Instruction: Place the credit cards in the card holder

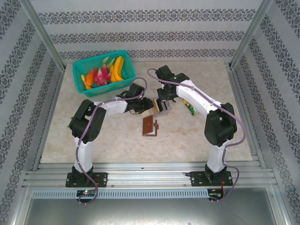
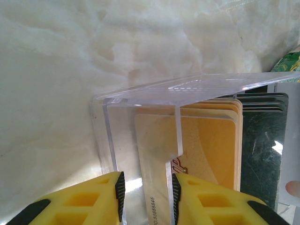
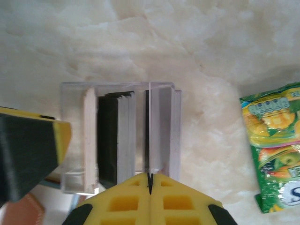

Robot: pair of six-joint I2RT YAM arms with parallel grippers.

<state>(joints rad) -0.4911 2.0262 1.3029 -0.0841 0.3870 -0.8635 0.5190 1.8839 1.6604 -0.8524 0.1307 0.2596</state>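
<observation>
A clear plastic box (image 3: 117, 86) stands on the table with several credit cards upright in it. Through its wall I see orange-yellow cards (image 2: 206, 145) and dark cards (image 2: 262, 150). My right gripper (image 3: 150, 176) hangs over the box, shut on the top edge of one thin credit card (image 3: 148, 131) that still sits among the others. My left gripper (image 2: 147, 197) is open at the box's end, one of its fingers (image 3: 28, 154) against the outer wall. The brown card holder (image 1: 150, 126) lies open on the table just nearer than the box (image 1: 161, 108), with my right gripper above the box.
A green-yellow snack packet (image 3: 274, 145) lies right of the box, close to the right arm (image 1: 190, 107). A green basket of toy fruit (image 1: 103, 72) stands at the back left. Metal frame posts and rails border the table.
</observation>
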